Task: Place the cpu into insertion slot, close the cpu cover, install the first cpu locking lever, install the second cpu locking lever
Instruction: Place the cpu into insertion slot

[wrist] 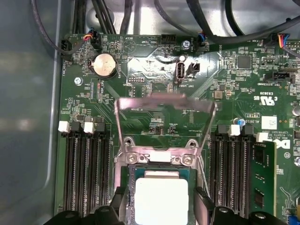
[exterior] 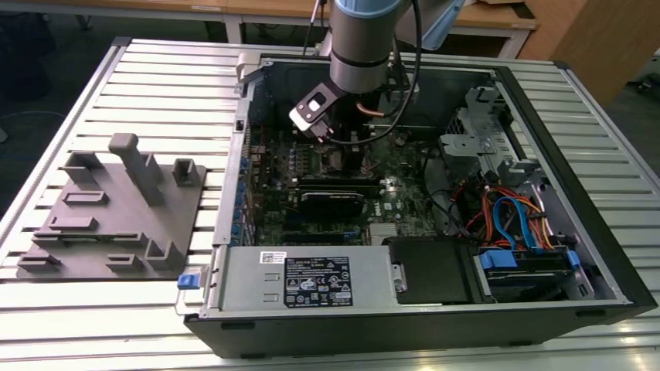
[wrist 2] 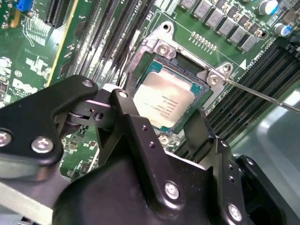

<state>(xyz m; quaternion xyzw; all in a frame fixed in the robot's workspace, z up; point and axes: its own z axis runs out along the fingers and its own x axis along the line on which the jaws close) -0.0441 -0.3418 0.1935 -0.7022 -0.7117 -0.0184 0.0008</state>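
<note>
As the gripper [wrist 2: 159, 112], fingers [wrist 2: 123, 107] apart, straddles the cpu [wrist 2: 165, 99] in the insertion slot [wrist 2: 187, 61], placing looks done; the raised cpu cover [wrist: 164, 101] beyond likely needs clearance.

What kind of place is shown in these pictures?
Probably a robotics lab or workshop: a ribbed silver metal workbench, an open black desktop computer case on it, and a grey robot arm reaching inside.

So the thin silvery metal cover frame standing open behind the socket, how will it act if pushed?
The thin silvery metal cover frame is likely light and slightly springy: thin plate with an open window. It stands raised from the edge of the square metal-rimmed socket, so a push would probably swing it, not slide it. Its bare smooth metal may be slippery.
</note>
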